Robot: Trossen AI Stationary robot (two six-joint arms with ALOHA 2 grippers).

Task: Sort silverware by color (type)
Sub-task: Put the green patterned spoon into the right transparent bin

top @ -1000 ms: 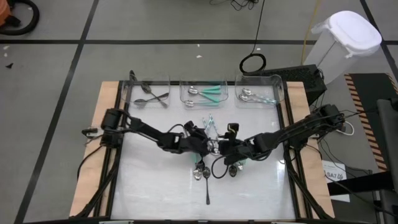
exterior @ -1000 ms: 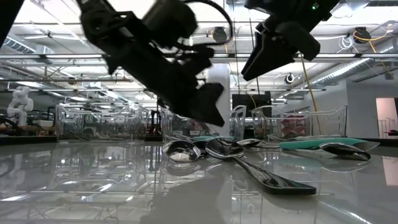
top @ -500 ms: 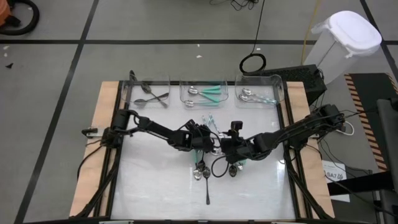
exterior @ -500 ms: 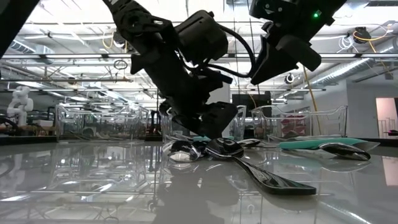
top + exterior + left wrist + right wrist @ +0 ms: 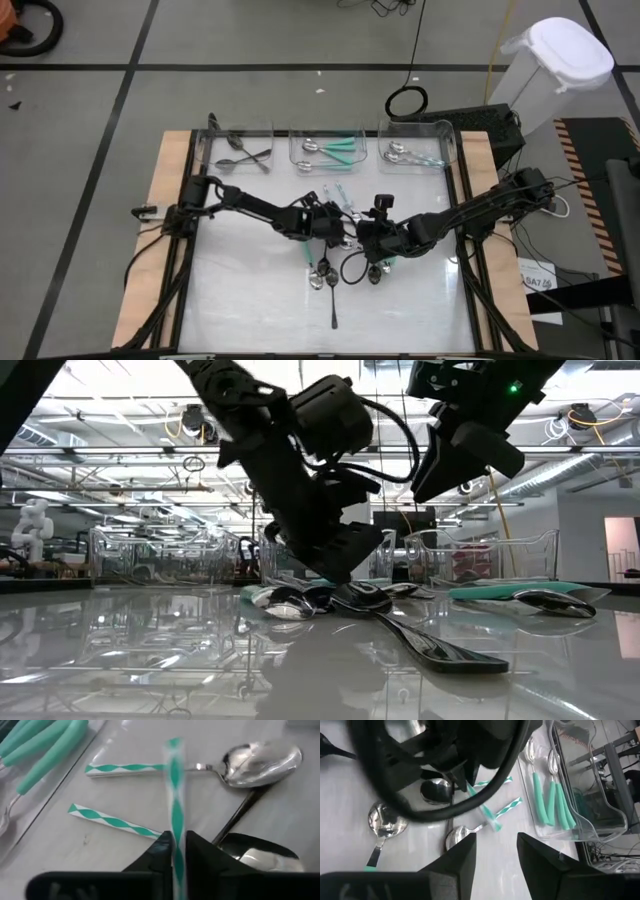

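Near frame centre above the bench (image 5: 250, 300), my left pincer (image 5: 175, 842) pinches a green-striped utensil (image 5: 174, 790), long axis running straight out from the fingertips; my right pincer (image 5: 495, 850) hangs spread alongside; the green-handled bin (image 5: 328, 150) lies toward frame top.

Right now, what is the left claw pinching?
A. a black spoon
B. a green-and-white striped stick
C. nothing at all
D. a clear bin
B: in the left wrist view the left claw is shut on a green-and-white striped stick, lifted over the loose spoons on the table.
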